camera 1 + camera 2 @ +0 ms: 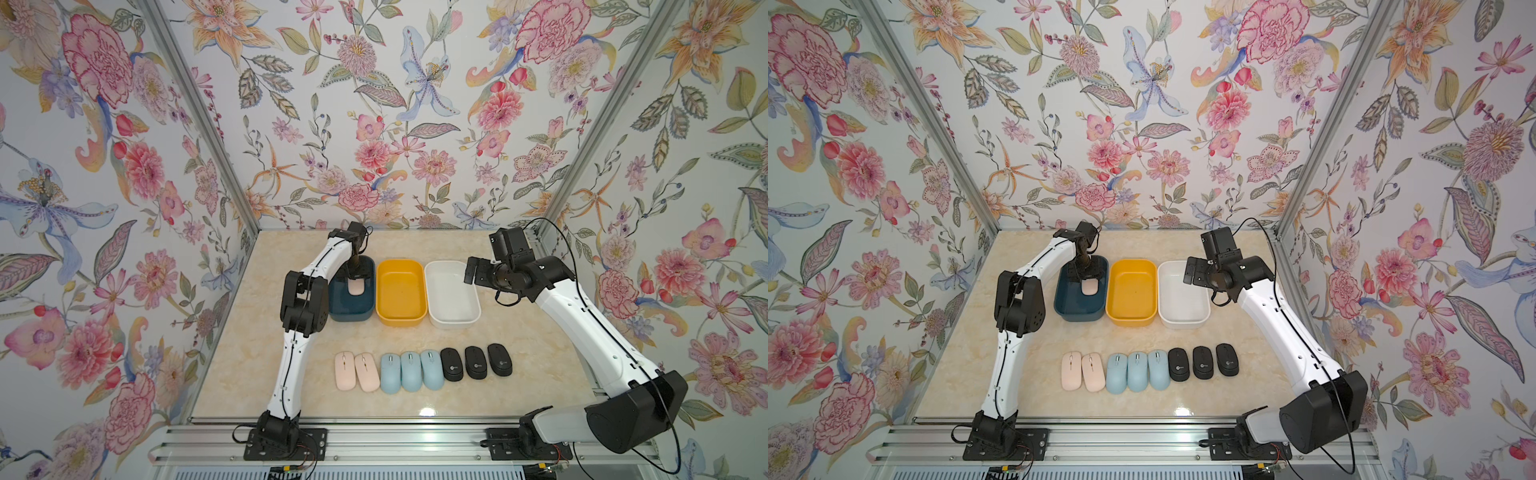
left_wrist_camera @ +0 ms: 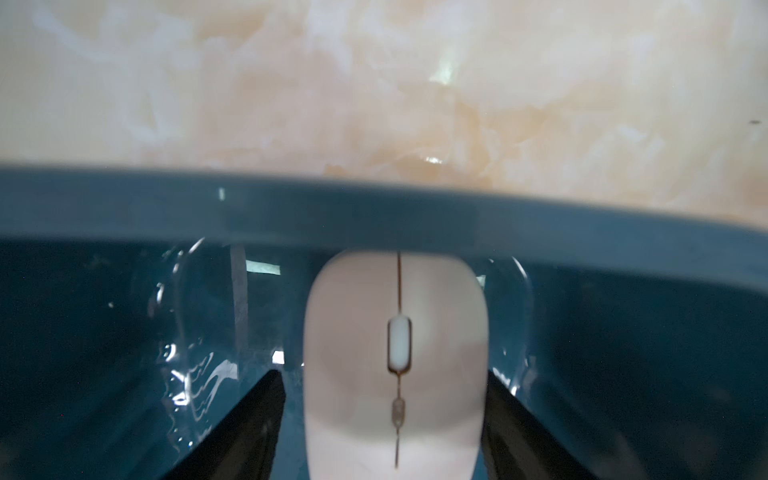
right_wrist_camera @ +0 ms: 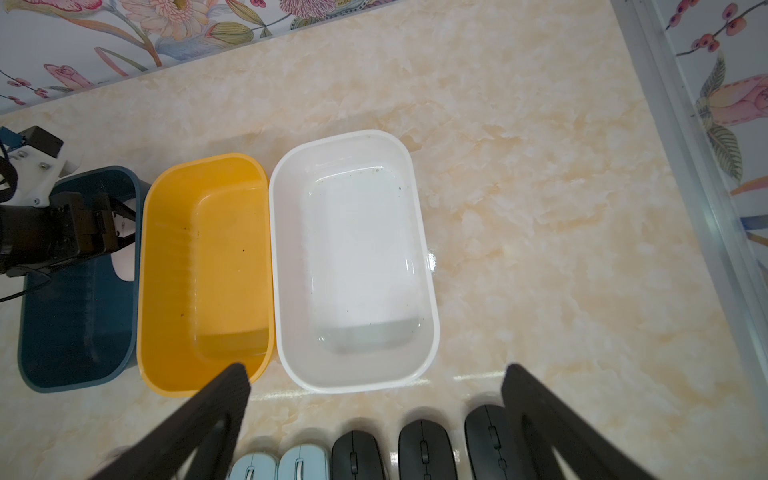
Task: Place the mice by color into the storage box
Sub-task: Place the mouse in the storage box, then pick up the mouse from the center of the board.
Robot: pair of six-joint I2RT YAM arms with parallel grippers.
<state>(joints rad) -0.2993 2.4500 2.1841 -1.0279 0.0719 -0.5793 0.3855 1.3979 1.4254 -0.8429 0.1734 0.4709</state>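
One pale pink mouse lies inside the dark blue storage box. My left gripper reaches down into that box, its jaws either side of the mouse, with a strip of blue floor showing beside one finger. On the table in front lies a row of mice: two pink, three light blue, three black. My right gripper hovers open and empty above the white box.
A yellow box stands between the blue and white ones, with nothing in it; the white box holds nothing either. Floral walls and aluminium posts close in the back and sides. A rail runs along the front edge.
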